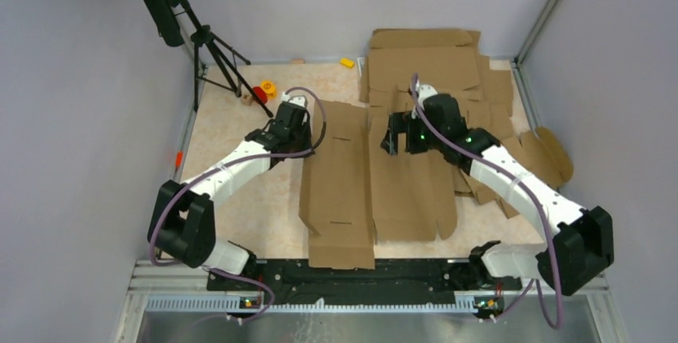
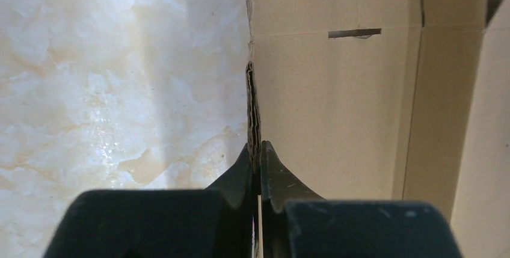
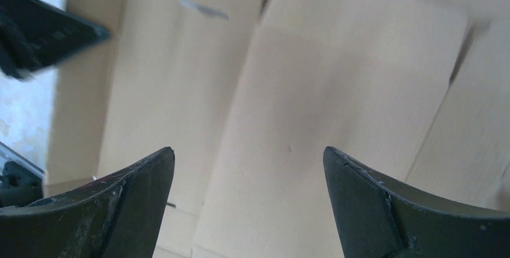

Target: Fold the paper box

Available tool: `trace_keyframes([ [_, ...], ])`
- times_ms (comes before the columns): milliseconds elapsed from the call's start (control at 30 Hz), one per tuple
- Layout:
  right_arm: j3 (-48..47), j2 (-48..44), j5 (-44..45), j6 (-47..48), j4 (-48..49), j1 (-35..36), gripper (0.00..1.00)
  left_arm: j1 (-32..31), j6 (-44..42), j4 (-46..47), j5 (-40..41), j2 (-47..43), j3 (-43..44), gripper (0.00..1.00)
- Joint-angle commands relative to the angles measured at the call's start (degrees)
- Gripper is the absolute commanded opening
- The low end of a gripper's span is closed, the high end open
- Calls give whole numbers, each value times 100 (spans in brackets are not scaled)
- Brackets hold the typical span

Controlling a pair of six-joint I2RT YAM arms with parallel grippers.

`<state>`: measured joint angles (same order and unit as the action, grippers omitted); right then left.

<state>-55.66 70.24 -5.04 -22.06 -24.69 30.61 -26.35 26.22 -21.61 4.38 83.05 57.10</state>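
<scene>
Pinching it: L gripper [image 2: 257,150] has its fingers together on the left edge of the paper box [image 2: 337,107], and that edge stands up off the table [image 2: 90,89]. The rest of the box lies flat to the gripper's right. R gripper [image 3: 249,168] hangs w/ fingers wide apart, holding nothing, cardboard straight below it. Count: 2 grippers, 1 box gripped, a pile of spare blanks [image 1: 424,59] beyond the R gripper.

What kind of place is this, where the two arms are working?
Most likely a robotics lab cell: plain grey walls close in a marble-patterned table, a black tripod stands in the far left corner, and flat cardboard blanks lie piled at the back.
</scene>
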Motion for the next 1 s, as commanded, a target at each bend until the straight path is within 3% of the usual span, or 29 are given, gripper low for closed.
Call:
trace_keyframes([
  [0,-1160,690,-234,901,-347,-64,90,-59,-391,-22,155,209,363,1],
  [333,-3400,3186,-670,1767,-506,-55,73,-170,-412,-907,667,1374,1189,9],
  [567,-4419,4511,-483,1723,-562,-55,72,-192,-384,-752,550,1343,1111,36],
  [867,-5322,5519,-1113,1745,-1087,-55,62,-184,-459,-600,72,1295,1124,39],
  [967,-5407,5579,-1512,1658,-1195,-55,51,-181,-436,-616,41,1344,1152,38],
])
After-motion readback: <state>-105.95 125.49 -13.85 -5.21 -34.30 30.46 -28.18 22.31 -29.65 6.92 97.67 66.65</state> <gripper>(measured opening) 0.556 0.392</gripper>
